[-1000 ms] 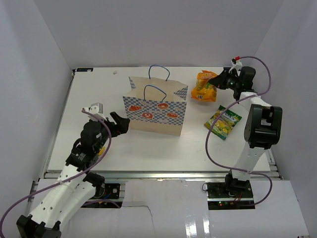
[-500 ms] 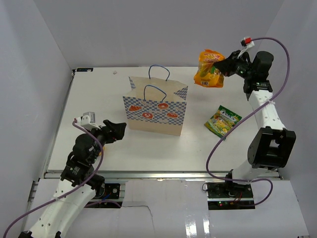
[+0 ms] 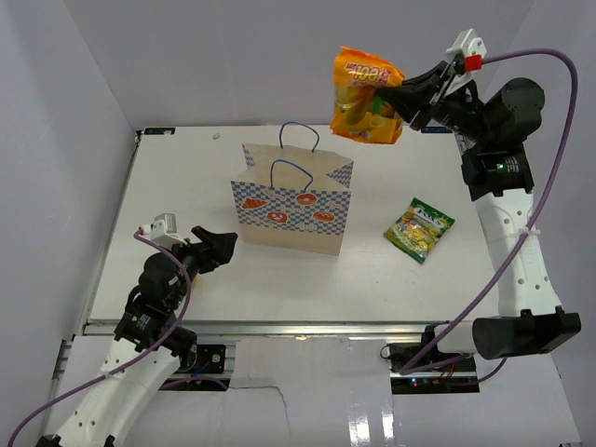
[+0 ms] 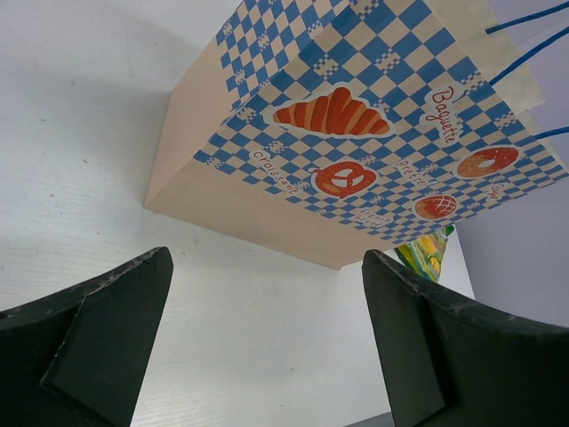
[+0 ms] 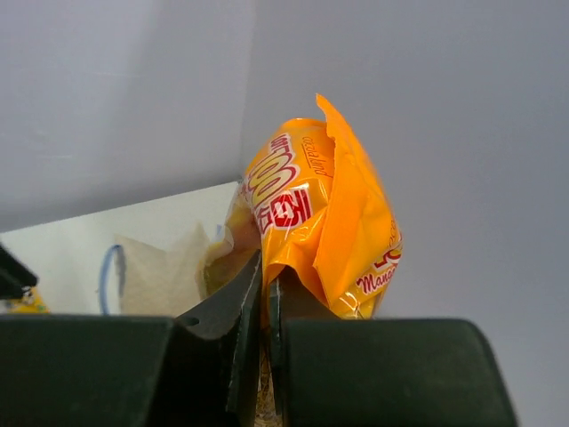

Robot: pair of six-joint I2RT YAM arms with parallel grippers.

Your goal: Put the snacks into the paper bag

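White walls are enclosing a white table [image 3: 186, 186] on three sides. The paper bag [image 3: 293, 219] is standing upright near the middle of the table, its mouth opening upward and its thin blue cord handles [image 3: 296, 130] arching above the rim. A blue-white checkered band with orange-red bakery pictures is running across the face turned toward the arms.

The right hand [image 3: 402, 104] is hanging high in the air and is clenched on the orange pouch [image 3: 365, 96]. The right wrist view is showing the fingers pinching the pouch's side, with the rest of the pouch sticking out beyond them. In the top view the pouch is hanging clear of the table, up and to the right of the bag's mouth, and is not touching the bag.

The green-yellow pouch [image 3: 421, 229] is lying flat on the table to the right of the bag, well apart from it and touched by neither hand.

The left hand [image 3: 222, 250] is hovering well above the table, just left of the bag's near corner and pointing at it. Its fingers are spread wide and are grasping nothing; the left wrist view is showing bare table and the bag's checkered face between them.
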